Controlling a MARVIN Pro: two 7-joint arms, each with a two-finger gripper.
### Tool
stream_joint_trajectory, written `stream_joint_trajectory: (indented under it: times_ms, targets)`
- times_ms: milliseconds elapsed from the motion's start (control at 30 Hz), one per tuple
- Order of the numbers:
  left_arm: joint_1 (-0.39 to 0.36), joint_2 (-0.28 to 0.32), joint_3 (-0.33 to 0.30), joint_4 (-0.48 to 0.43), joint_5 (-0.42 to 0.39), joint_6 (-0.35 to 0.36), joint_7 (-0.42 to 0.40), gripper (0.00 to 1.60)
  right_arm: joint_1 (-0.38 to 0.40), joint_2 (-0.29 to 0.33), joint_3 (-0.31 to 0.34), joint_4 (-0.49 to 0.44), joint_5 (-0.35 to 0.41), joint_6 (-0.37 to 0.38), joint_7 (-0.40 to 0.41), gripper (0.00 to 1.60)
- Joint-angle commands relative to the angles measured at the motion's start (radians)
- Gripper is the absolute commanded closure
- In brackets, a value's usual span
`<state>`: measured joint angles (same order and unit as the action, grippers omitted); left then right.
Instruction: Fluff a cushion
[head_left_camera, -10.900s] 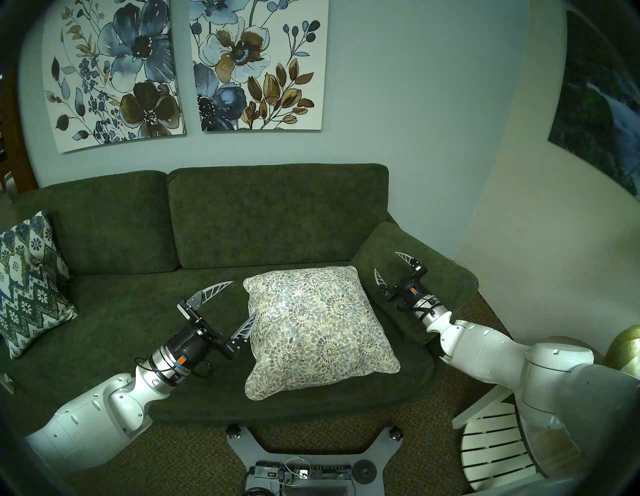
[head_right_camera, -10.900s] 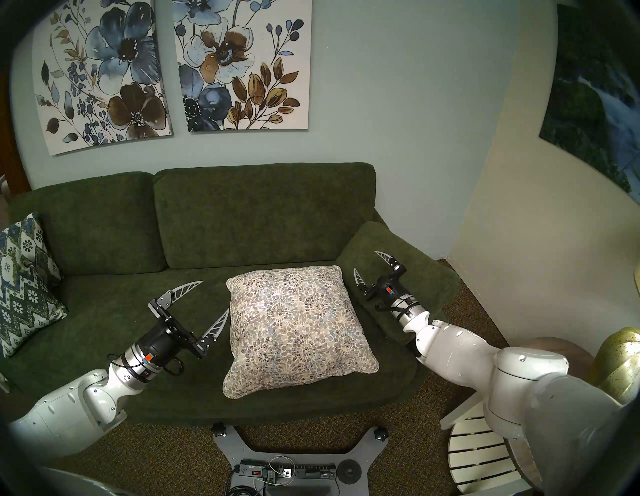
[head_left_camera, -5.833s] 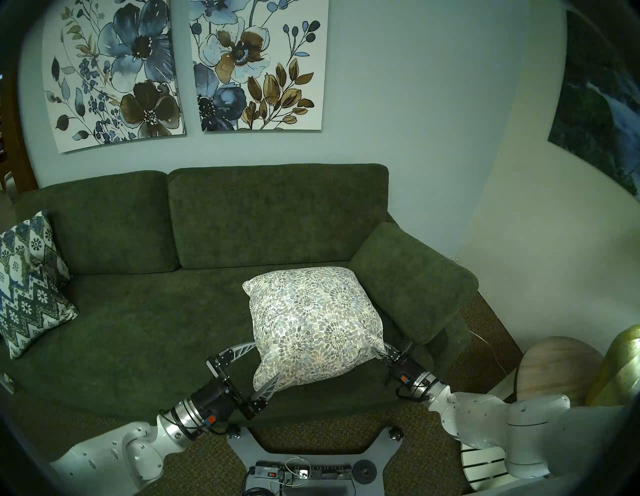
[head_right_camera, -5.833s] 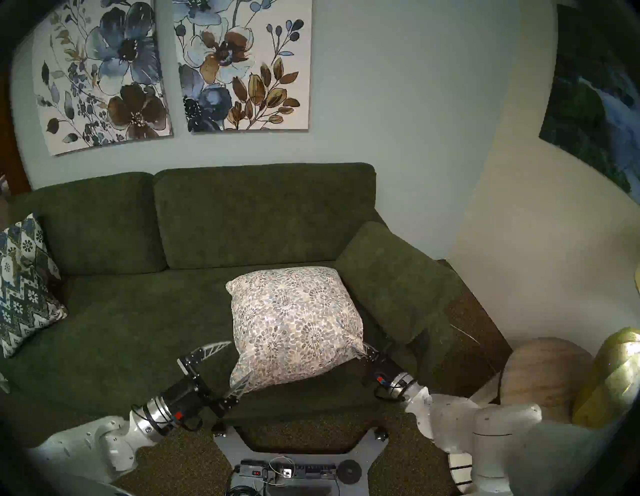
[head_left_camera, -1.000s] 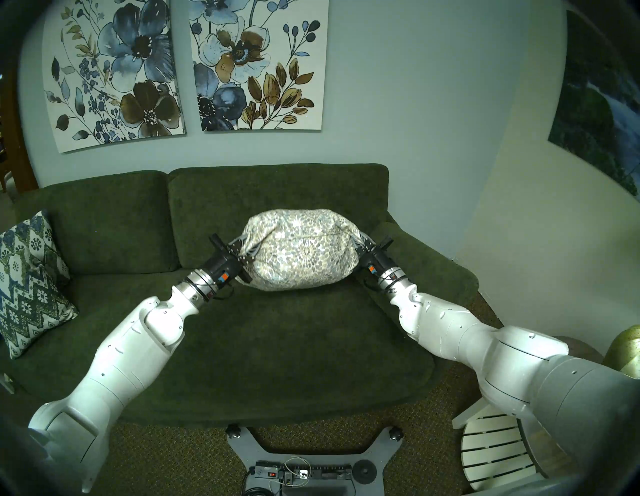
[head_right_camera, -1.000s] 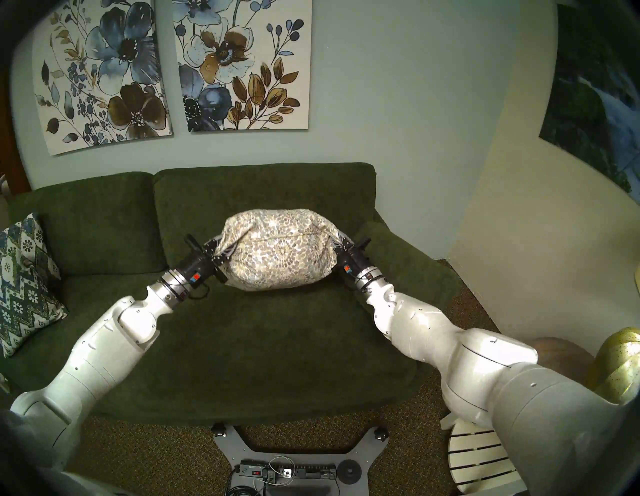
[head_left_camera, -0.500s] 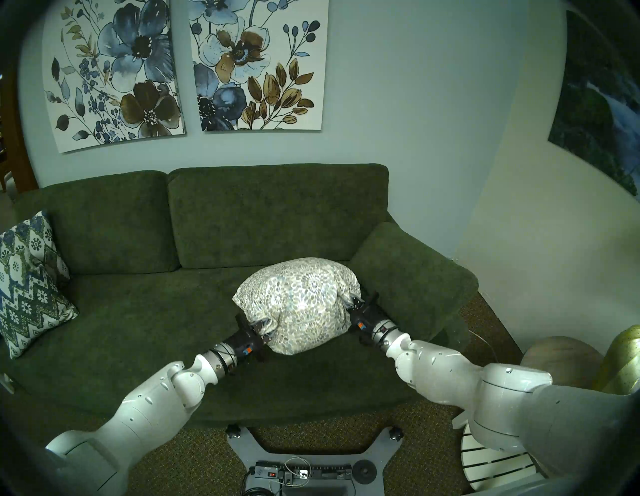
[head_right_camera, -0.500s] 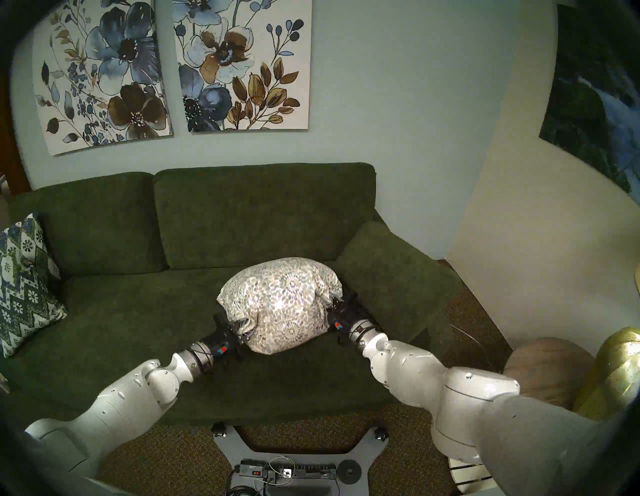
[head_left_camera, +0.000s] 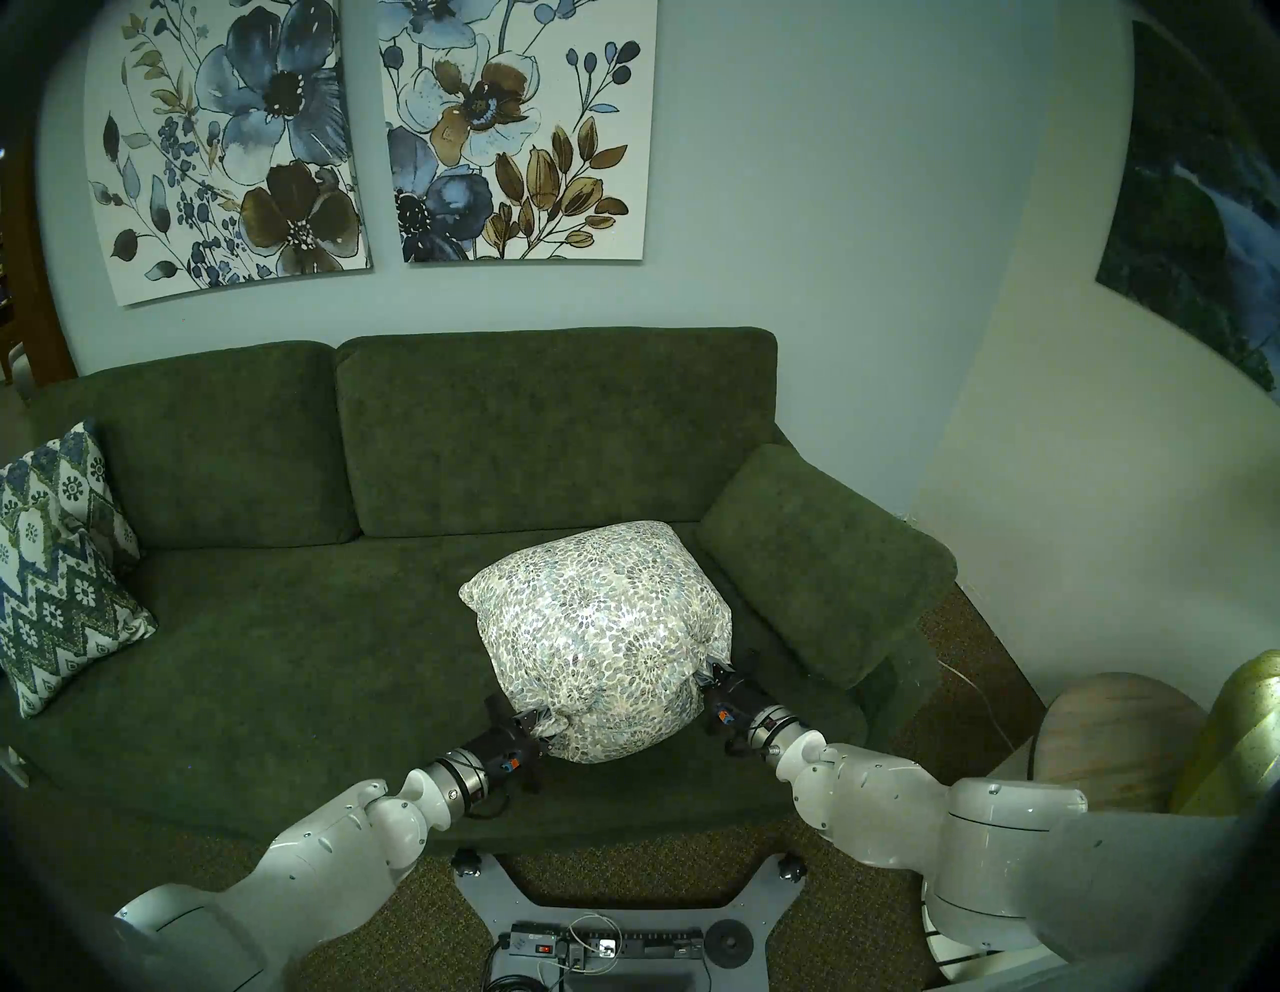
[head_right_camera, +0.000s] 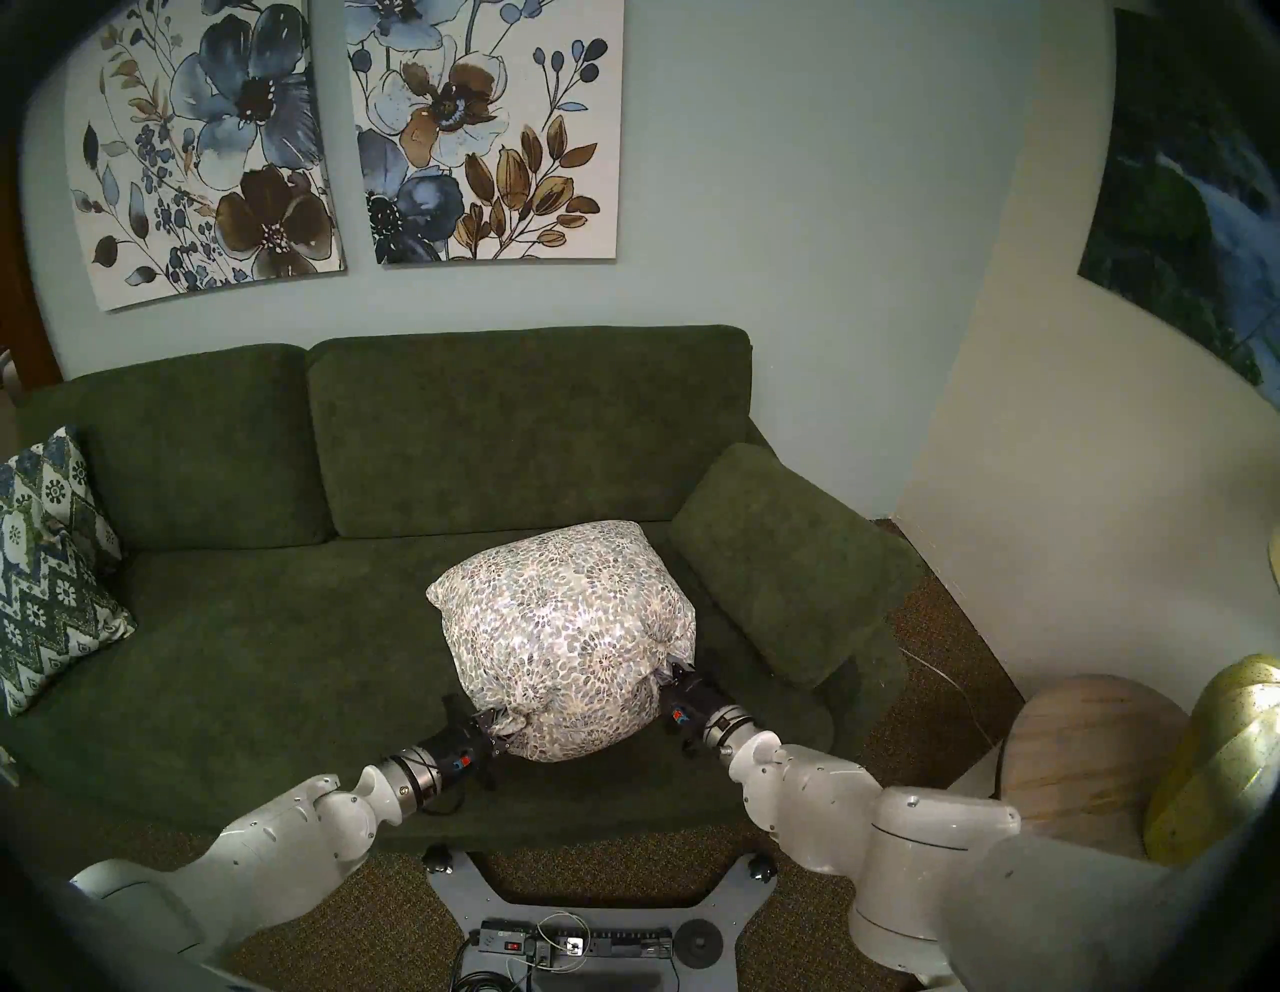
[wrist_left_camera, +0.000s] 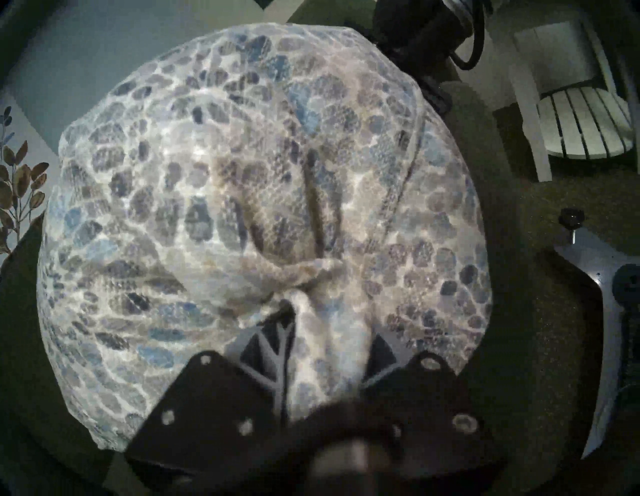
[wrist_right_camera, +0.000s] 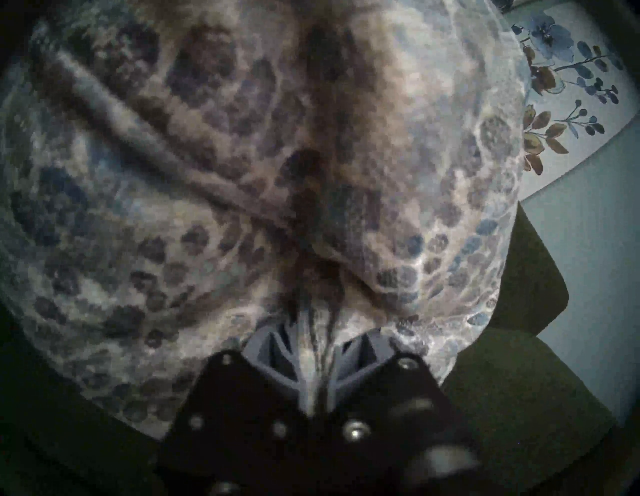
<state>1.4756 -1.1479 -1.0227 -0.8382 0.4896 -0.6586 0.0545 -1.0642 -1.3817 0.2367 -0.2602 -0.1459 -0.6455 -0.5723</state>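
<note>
I hold the cushion between my two grippers — left gripper and right gripper each pinched tight on a gathered corner — so the filling bunches plump over the sofa seat.

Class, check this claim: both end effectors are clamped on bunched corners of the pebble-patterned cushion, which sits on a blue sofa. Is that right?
One detail is wrong: the sofa is dark green, not blue, as the head view shows. The left end effector and right end effector are indeed clamped on bunched corners of the cushion.
</note>
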Motion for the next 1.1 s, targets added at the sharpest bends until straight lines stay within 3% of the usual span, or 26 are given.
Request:
stream_joint_trajectory:
  times_ms: [0,533,1067]
  targets:
    - [-0.111,-0.01,-0.077,-0.114,-0.009,-0.013,0.04,1.6,0.111,-0.024,0.062,-0.048,0.022,-0.001,-0.034,1.6]
    - [-0.226,0.069,-0.229,-0.332,0.022,-0.099,0.133,1.6,0.255,0.021,0.153,-0.135,0.043,-0.059,-0.159,1.6]
    - [-0.276,0.114,-0.294,-0.501,0.09,-0.151,0.179,1.6,0.362,0.048,0.173,-0.234,-0.01,-0.119,-0.229,1.6]
